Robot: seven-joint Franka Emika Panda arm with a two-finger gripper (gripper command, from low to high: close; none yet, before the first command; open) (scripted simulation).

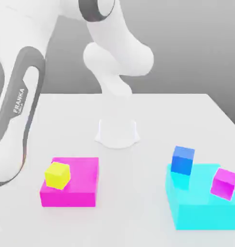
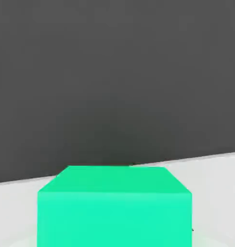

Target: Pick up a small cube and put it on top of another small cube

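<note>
- Small cubes share a white table [image 1: 158, 108] with two larger blocks. The table's far edge runs straight below a grey backdrop, and its edge on the exterior view's right slants toward the near corner.
- White Franka arm [image 1: 23, 96] rises from its base on the far half of the table and reaches toward the exterior view's left and the camera.
- Cyan block [image 1: 201, 212] sits near the table's edge on the exterior view's right. Bare tabletop lies between it and the magenta block.
- Magenta block [image 1: 81, 190] lies flat on the exterior view's left, well apart from the cyan block, with bare surface all round it.
- Gripper [image 1: 117, 137] is out of the exterior view. Its fingers clasp the green cube.
- Green cube [image 2: 114, 212] is held in the gripper right in front of the hand camera, its top face level and its front edges sharp.
- Blue cube [image 1: 182, 160] stands on the cyan block's far corner.
- Small magenta cube [image 1: 224, 183] rests tilted on the cyan block, near its edge on the exterior view's right.
- Yellow cube [image 1: 58, 174] perches slightly turned on the magenta block's corner on the exterior view's left.
</note>
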